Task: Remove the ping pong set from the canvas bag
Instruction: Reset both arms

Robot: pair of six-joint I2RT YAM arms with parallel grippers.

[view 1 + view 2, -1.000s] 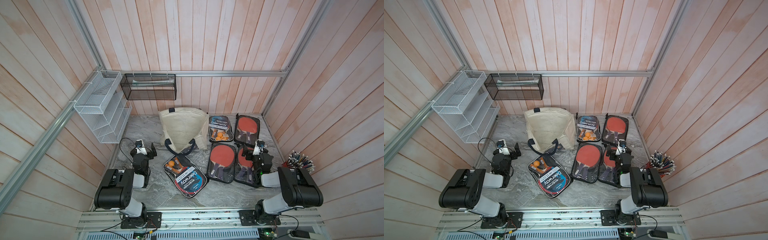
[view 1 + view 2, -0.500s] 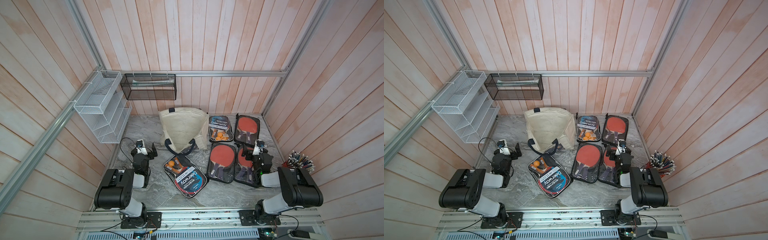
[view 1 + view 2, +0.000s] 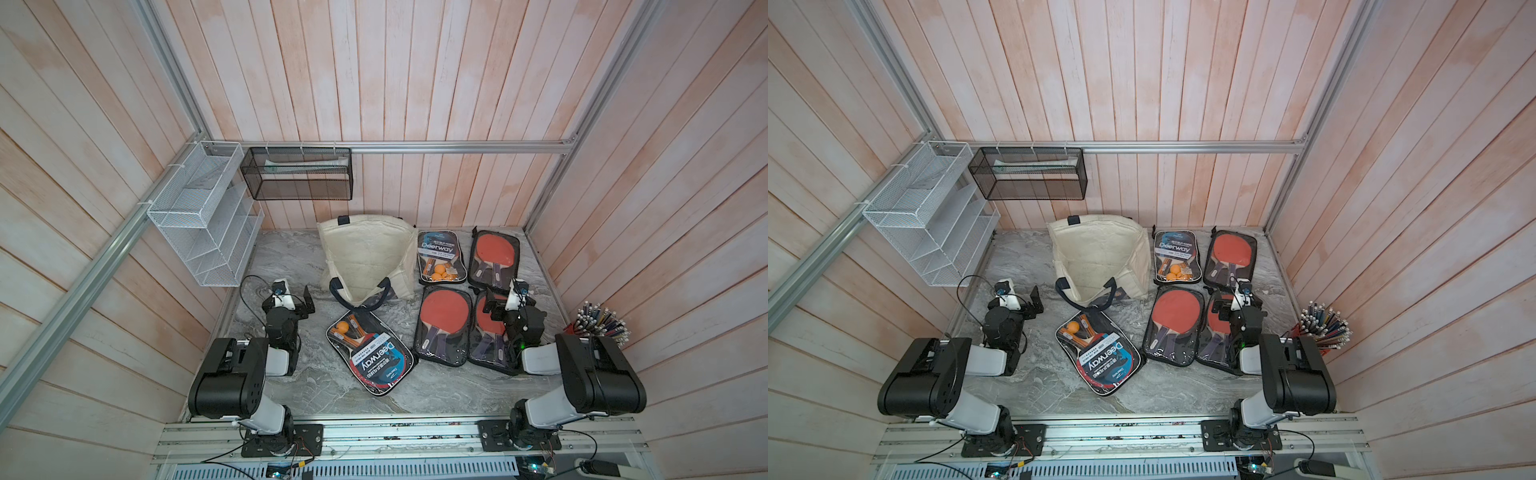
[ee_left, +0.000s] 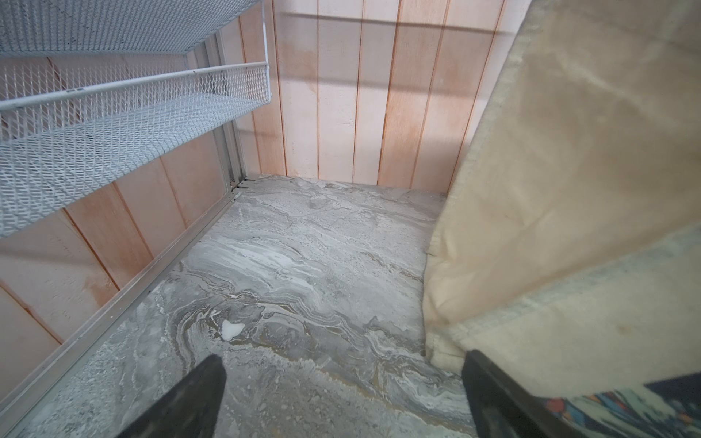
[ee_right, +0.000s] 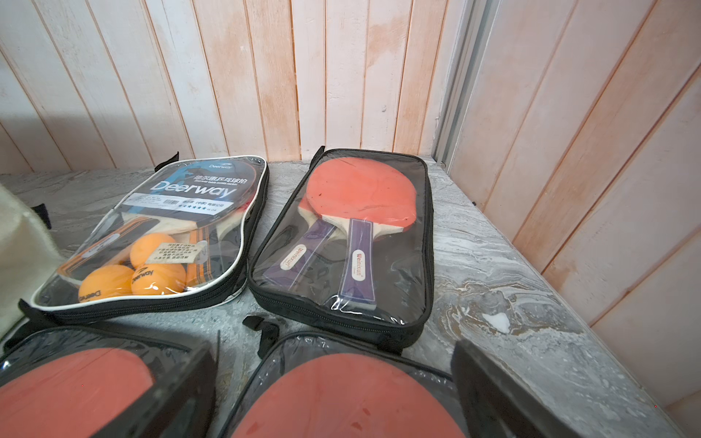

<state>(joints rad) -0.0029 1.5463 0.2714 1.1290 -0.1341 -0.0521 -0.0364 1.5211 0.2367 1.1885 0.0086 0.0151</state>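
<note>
The left arm (image 3: 281, 332) and right arm (image 3: 524, 329) are showing boxy black housings (image 3: 226, 384), white links (image 3: 277, 360) (black cables (image 3: 242, 291) are trailing).

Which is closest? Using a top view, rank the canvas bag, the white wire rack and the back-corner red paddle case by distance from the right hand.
1. The red paddle case: in the back right corner, just beyond the right hand.
2. The canvas bag: at the middle back, past the neighbouring cases.
3. The white wire rack: on the left wall, clearly farthest.

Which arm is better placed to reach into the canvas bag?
Left: the open left gripper sits by the mouth of the canvas bag; the open right gripper hangs over a paddle case.
</note>
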